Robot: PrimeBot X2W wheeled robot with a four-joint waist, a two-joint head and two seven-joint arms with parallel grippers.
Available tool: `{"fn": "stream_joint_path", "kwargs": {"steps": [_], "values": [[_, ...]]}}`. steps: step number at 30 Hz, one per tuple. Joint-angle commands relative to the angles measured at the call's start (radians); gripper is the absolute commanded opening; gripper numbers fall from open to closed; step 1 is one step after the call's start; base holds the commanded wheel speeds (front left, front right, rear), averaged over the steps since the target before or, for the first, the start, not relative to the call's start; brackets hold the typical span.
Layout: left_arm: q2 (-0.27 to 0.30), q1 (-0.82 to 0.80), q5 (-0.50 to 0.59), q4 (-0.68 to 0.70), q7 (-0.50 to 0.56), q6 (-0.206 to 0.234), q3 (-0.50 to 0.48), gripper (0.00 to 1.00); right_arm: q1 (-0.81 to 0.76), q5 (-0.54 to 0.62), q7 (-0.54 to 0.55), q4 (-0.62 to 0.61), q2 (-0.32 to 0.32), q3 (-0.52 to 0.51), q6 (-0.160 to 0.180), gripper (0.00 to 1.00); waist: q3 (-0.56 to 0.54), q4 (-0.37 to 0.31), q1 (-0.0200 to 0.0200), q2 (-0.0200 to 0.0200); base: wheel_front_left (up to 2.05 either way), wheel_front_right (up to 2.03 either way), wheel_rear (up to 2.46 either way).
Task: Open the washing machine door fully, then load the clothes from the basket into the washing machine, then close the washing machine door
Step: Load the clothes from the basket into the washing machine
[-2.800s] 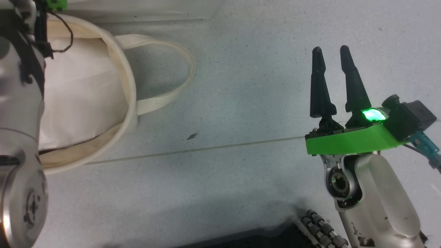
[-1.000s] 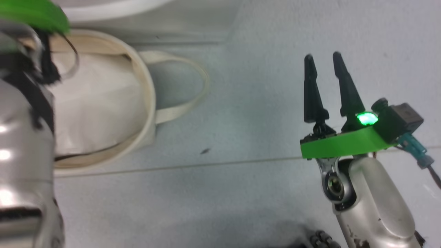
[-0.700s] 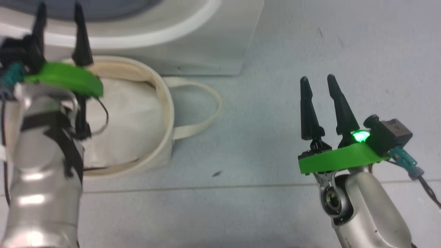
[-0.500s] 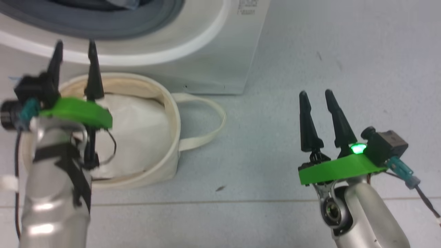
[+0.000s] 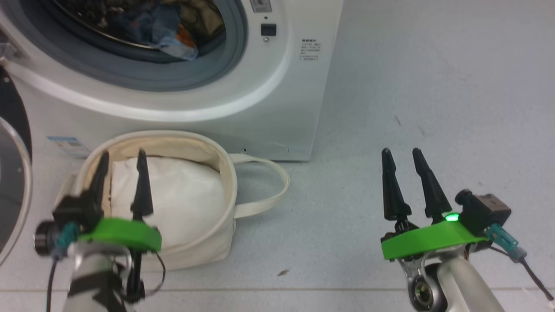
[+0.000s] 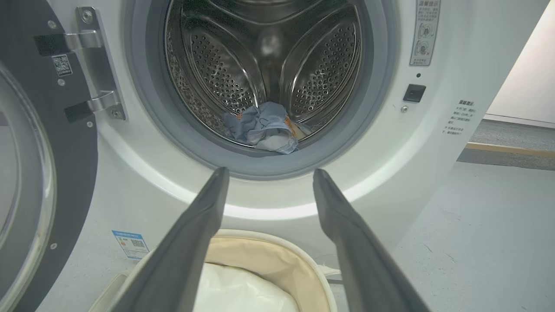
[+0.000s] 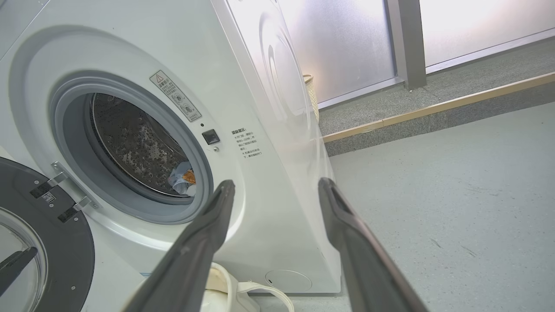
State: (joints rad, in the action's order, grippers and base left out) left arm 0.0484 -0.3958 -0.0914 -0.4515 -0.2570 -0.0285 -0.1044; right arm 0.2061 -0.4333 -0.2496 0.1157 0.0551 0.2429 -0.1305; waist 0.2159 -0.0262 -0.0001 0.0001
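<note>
Door (image 5: 11, 190) is swung wide open on the left, black rim and glass bowl facing out, hanging on its hinge at the left side of the machine (image 5: 277, 117). Left gripper (image 5: 122, 152) sits near the camera over the left part of the basket (image 5: 227, 173), fingers spread apart with nothing between them, so it's let go and empty. Can't tell if the tips touch the fabric.

The basket stands on the floor (image 5: 347, 242) just in front of the machine, below the porthole, with a plain white bundle (image 5: 186, 195) stuffed in it and one loop handle (image 5: 277, 190) flopped out to the right.

Farther back, the clothes (image 5: 173, 32) are inside the drum, a blue crumple with orange bits lying low at the front, right behind the grey seal (image 5: 130, 76). There's a small blue sticker (image 5: 65, 146) low on the machine's front left and a grey text label (image 5: 309, 50) on its right.

Right gripper (image 5: 401, 151) is well off to the right, over bare floor past the machine's right corner, fingers also apart and holding nothing.
</note>
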Motion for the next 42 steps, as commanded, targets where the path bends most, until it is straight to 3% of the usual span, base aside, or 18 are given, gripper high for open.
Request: {"fn": "stream_joint_path", "kwargs": {"steps": [1,8,14,42], "values": [[0.013,0.018,0.001,0.045,-0.005,-0.006,-0.023,1.0,-0.004,-0.008,-0.012,-0.027,-0.005,0.019,0.0,1.0,-0.024,0.007,0.0001,-0.0001,0.0,0.0,0.0],[0.003,0.145,-0.032,0.125,-0.005,0.008,0.003,1.0,-0.036,-0.014,-0.012,-0.027,-0.005,0.012,0.0,1.0,-0.07,0.013,0.0001,-0.0001,0.0,0.0,0.0],[0.002,0.197,-0.086,0.166,-0.005,0.048,0.046,1.0,-0.052,-0.02,-0.012,-0.024,-0.005,0.018,0.0,1.0,-0.096,0.017,0.0001,-0.0001,0.0,0.0,0.0],[0.002,0.186,-0.077,0.182,-0.005,0.079,0.085,1.0,-0.044,-0.016,-0.012,-0.029,-0.005,0.03,0.0,1.0,-0.056,-0.003,0.0001,-0.0001,0.0,0.0,0.0]]}}
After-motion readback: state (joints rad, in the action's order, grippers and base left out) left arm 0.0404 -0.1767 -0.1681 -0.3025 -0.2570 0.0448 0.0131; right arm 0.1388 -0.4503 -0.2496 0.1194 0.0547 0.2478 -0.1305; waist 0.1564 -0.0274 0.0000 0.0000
